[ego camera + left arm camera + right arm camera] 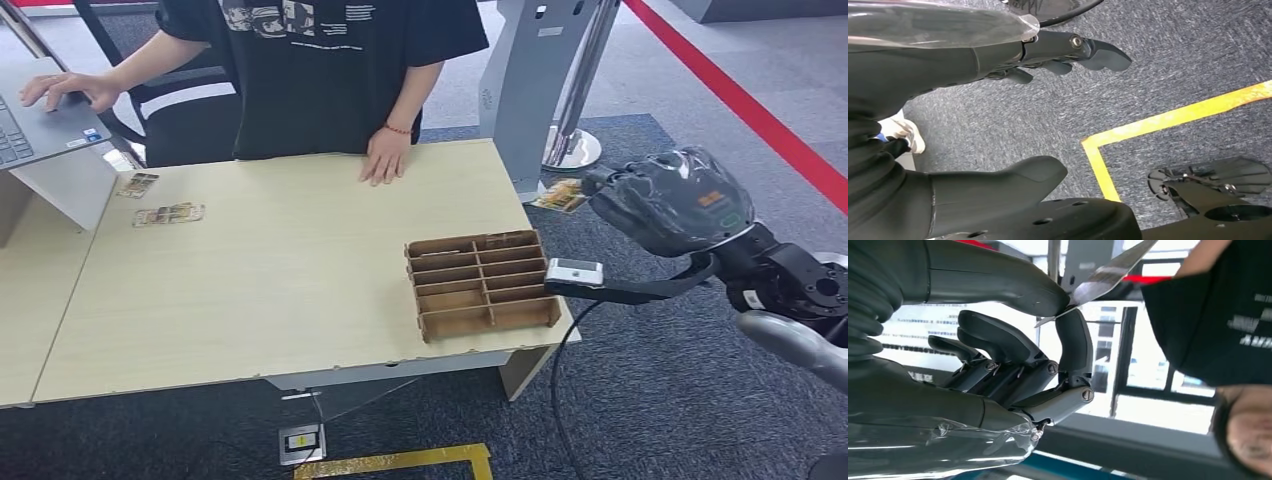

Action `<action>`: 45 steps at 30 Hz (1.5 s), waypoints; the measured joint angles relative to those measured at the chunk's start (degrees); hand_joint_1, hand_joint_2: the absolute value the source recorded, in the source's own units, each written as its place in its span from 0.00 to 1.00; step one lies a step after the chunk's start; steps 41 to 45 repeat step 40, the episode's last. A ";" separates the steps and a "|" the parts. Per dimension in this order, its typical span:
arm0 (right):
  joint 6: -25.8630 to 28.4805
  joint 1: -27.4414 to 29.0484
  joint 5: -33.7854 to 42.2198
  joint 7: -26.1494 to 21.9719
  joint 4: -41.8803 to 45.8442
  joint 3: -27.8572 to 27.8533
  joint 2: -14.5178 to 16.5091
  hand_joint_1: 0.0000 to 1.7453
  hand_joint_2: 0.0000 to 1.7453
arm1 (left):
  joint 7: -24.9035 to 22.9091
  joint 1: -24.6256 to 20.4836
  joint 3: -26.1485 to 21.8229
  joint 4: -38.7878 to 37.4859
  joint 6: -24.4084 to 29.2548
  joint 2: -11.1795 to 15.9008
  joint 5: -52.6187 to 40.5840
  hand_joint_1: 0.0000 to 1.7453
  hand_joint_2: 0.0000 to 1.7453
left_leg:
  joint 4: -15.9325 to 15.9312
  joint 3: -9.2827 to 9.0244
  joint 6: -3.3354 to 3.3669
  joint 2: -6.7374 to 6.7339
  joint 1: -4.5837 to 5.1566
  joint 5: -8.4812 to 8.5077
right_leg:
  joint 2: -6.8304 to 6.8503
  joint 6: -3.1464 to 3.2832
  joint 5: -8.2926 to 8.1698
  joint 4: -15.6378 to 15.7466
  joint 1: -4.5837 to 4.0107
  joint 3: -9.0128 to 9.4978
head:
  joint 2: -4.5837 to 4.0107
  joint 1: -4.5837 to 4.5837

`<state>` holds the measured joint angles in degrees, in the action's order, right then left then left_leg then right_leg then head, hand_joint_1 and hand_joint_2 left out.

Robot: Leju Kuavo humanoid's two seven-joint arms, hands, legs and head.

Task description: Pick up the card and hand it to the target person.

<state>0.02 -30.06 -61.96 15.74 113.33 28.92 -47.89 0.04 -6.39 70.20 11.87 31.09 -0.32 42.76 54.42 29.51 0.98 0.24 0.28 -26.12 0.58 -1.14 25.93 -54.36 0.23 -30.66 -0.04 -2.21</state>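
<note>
- right hand [668, 200]: raised off the table's right end, past the corner, above the carpet; thumb and a finger [1074, 342] pinch the card (the other fingers are curled in behind).
- card [560, 195]: held at one edge in the right hand, sticking out toward the table; printed face visible from the head view, seen nearly edge-on as a thin grey sliver [1108, 275] at the wrist.
- left hand [998, 130]: hanging low over the grey carpet, thumb and fingers apart with nothing between them.
- person [330, 70]: standing at the far side of the table in a black printed t-shirt; one hand [383, 158] flat on the tabletop with a red band at the wrist, the other hand [70, 90] resting on a laptop [30, 125].
- table [250, 290]: light wood top.
- cardboard organiser [483, 283]: brown, divided into compartments, at the near right corner of the table.
- two cards [168, 213]: lying flat near the table's far left, just beside the laptop stand.
- yellow floor tape [1168, 120]: an angled line on the carpet under the left hand.
- red barrier belt: stretched above the floor on the right.
</note>
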 joint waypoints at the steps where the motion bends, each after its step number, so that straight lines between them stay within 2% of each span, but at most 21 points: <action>1: 1.69 -0.21 -0.61 0.24 -0.61 -0.02 0.71 1.00 1.00 | 0.00 -0.01 0.00 0.00 0.02 -0.03 -0.17 0.00 1.00 | 0.00 0.00 0.00 0.00 0.00 0.00 | 0.00 0.00 0.00 0.00 0.00 0.00 | 0.00 0.00; 7: 11.60 -3.22 -3.87 2.16 -8.75 0.24 6.90 1.00 1.00 | -0.02 -0.11 0.00 0.00 0.03 -0.38 -1.92 0.00 1.00 | -0.01 0.03 0.02 0.04 -0.01 0.02 | 0.07 0.00 0.00 -0.03 -0.01 0.01 | 0.00 0.01; 13: 16.99 -7.41 -8.10 2.72 -20.01 1.69 13.26 1.00 1.00 | -0.32 -0.24 0.09 0.00 -0.23 -0.61 -3.26 0.00 1.00 | -0.02 0.05 0.02 0.04 -0.01 0.03 | 0.07 0.00 0.00 -0.05 -0.01 0.00 | 0.00 0.00; 18: 20.58 -12.59 -11.74 2.18 -33.26 3.06 20.00 1.00 1.00 | -0.62 -0.47 0.28 0.00 -0.42 -0.82 -4.25 0.00 1.00 | -0.02 0.06 0.01 0.05 -0.01 0.06 | 0.07 0.00 0.00 -0.08 -0.01 -0.01 | 0.01 -0.01; 25: 21.89 -19.76 -14.60 1.56 -51.05 5.51 28.67 1.00 1.00 | -1.30 -0.66 0.79 0.00 -0.42 -0.95 -4.52 0.00 1.00 | -0.01 0.06 0.00 0.08 -0.02 0.07 | 0.09 0.00 0.00 -0.10 -0.02 -0.03 | 0.00 -0.01; 31: 21.04 -23.61 -15.38 1.55 -61.18 7.29 33.58 0.98 1.00 | -1.62 -0.62 1.20 0.00 -0.42 -0.97 -4.51 0.00 1.00 | 0.00 0.08 0.00 0.08 -0.02 0.07 | 0.10 0.00 0.00 -0.09 -0.04 -0.05 | 0.01 -0.01; 32: 21.11 -24.18 -15.35 1.45 -62.68 7.56 34.25 0.81 1.00 | -1.62 -0.61 1.23 0.00 -0.41 -0.97 -4.51 0.00 1.00 | 0.01 0.08 0.00 0.08 -0.01 0.07 | 0.10 0.00 0.00 -0.09 -0.04 -0.05 | 0.00 -0.02; 35: 21.73 -25.49 -14.94 1.18 -66.41 8.18 35.80 0.08 1.00 | -1.62 -0.56 1.28 0.00 -0.36 -0.97 -4.34 0.00 1.00 | 0.02 0.07 0.00 0.08 -0.01 0.07 | 0.10 0.00 -0.01 -0.08 -0.04 -0.04 | 0.00 -0.02; 36: 21.94 -25.75 -14.76 1.14 -67.30 8.34 36.14 0.00 1.00 | -1.62 -0.53 1.29 0.00 -0.32 -0.98 -4.20 0.00 1.00 | 0.03 0.07 0.00 0.08 -0.01 0.07 | 0.10 0.00 -0.01 -0.08 -0.04 -0.04 | 0.00 -0.02; 45: 22.74 -26.12 -13.86 1.00 -69.04 8.77 36.78 0.00 1.00 | -1.60 -0.46 1.29 0.00 -0.20 -0.99 -3.76 0.00 1.00 | 0.06 0.07 0.00 0.08 -0.01 0.07 | 0.09 -0.01 -0.01 -0.07 -0.04 -0.05 | 0.00 -0.02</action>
